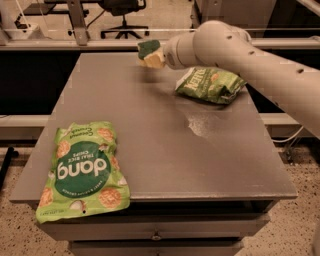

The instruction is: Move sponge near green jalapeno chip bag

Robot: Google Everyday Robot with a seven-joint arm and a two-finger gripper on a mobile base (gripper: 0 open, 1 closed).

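Note:
The sponge (148, 52), dark green on top and pale yellow below, is held at the tip of my arm above the far edge of the grey table (165, 150). My gripper (159, 56) is shut on it, with the fingers mostly hidden behind the wrist. The green jalapeno chip bag (210, 84) lies wrinkled on the table's far right, a short way right of and nearer than the sponge. The sponge and the bag are apart.
A larger light-green "dang" rice chips bag (82, 170) lies at the table's front left corner, overhanging the edge. My arm (260, 60) reaches in from the right above the jalapeno bag. An office chair (122, 15) and a rail stand behind the table.

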